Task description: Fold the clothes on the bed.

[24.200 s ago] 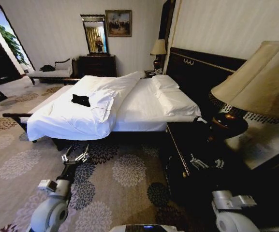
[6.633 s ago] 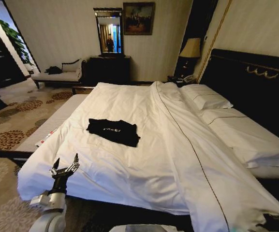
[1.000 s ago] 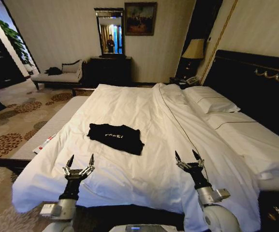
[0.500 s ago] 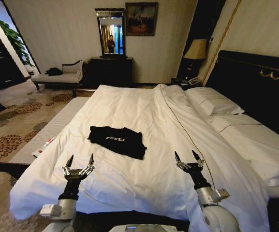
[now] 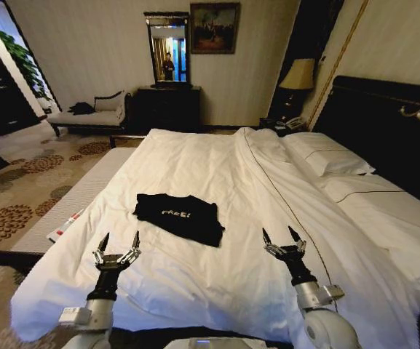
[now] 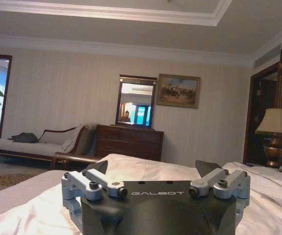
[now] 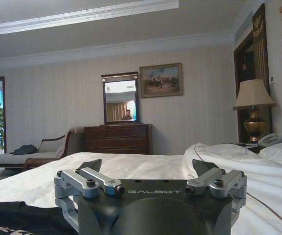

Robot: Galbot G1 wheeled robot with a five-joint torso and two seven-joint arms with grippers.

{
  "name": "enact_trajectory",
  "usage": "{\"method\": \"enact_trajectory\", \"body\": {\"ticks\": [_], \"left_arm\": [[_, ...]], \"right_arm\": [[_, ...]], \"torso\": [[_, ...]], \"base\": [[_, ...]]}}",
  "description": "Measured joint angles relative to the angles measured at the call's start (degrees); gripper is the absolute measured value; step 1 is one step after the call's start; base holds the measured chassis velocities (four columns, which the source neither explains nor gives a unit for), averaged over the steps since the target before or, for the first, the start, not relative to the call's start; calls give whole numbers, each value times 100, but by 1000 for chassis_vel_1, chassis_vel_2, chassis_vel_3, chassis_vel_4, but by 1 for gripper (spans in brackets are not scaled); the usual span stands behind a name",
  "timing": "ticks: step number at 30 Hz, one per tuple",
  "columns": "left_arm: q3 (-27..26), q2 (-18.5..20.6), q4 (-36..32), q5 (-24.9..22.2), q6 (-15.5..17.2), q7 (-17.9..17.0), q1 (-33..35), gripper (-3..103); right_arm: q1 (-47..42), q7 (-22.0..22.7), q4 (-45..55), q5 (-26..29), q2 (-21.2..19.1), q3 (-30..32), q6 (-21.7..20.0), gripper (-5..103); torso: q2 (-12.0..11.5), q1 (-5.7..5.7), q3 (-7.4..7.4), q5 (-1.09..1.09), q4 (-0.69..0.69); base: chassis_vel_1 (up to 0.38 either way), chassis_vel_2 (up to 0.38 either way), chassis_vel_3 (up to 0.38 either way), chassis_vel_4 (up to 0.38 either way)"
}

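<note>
Hovering left gripper (image 5: 118, 242), right gripper (image 5: 282, 236), fingers spread, empty

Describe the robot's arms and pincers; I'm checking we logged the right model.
Both arms are slim black forearms on rounded silver-grey joints. The left pincer and right pincer have pointed black fingertips on silver linkages; each black palm block reads "GALBOT" in white.

Bed (image 5: 217, 276): carried a rumpled white duvet (image 5: 268, 218).
On duvet: black T-shirt (image 5: 179, 216), lying flat, lettering up.
At headboard (image 5: 384, 120): white pillows (image 5: 330, 160).
</note>
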Motion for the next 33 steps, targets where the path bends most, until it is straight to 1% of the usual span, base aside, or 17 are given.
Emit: {"method": "enact_trajectory", "body": {"ticks": [27, 30, 33], "left_arm": [[1, 16, 178, -41, 3, -7, -111, 100], [-9, 14, 202, -50, 3, -8, -127, 100], [-82, 4, 286, -59, 24, -70, -197, 100]], "right_arm": [[93, 9, -204, -50, 39, -94, 62, 100], [122, 10, -245, -9, 38, -127, 130, 100], [251, 60, -336, 243, -31, -261, 267, 100]], "torso": [[0, -1, 0, -1, 0], [1, -1, -1, 0, 0], [0, 0, 0, 0, -1]], "base": [[48, 60, -44, -59], [3, 18, 7, -13], [0, 0, 0, 0]]}}
